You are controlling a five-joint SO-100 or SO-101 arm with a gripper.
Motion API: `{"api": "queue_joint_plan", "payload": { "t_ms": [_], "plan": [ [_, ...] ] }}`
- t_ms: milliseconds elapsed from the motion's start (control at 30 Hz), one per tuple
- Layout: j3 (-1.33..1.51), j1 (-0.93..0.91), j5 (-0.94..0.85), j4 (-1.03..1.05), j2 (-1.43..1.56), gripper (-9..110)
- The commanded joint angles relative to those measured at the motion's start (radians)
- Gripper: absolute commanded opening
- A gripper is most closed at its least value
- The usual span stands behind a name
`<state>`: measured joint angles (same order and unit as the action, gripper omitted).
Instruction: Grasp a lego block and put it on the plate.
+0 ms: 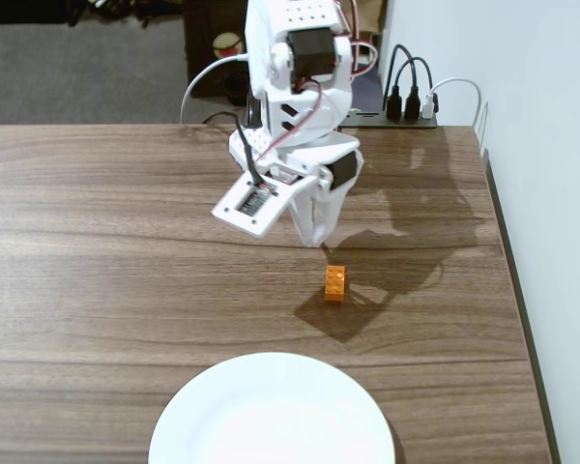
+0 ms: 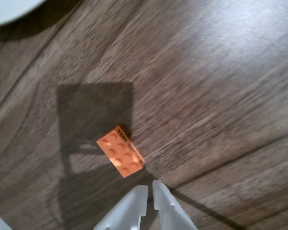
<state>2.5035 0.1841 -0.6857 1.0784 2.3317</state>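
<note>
The orange lego block [image 1: 335,283] lies on the wooden table, studs up, between the arm and the plate. In the wrist view the lego block [image 2: 120,151] sits just above and left of my fingertips. The white plate [image 1: 271,414] lies at the front edge of the table; a sliver of its rim [image 2: 9,8] shows at the wrist view's top left. My white gripper [image 1: 318,239] hangs point-down above the table, a little behind the block. In the wrist view the gripper [image 2: 150,189] has its fingers nearly together with a thin gap, holding nothing.
A black power strip [image 1: 396,116] with plugs and cables sits at the table's back edge near the white wall [image 1: 522,97]. The table's right edge [image 1: 517,290] runs close to the wall.
</note>
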Motion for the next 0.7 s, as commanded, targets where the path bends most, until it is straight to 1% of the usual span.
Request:
{"api": "queue_joint_plan", "payload": {
  "t_ms": [0,233,400,667],
  "plan": [
    [-0.086,0.026,-0.026,0.021,-0.038,1],
    [-0.255,0.037,-0.127,0.118,-0.15,1],
    [-0.339,0.026,-0.273,0.209,-0.215,1],
    [-0.35,0.008,-0.531,0.273,-0.25,1]
  ]
}}
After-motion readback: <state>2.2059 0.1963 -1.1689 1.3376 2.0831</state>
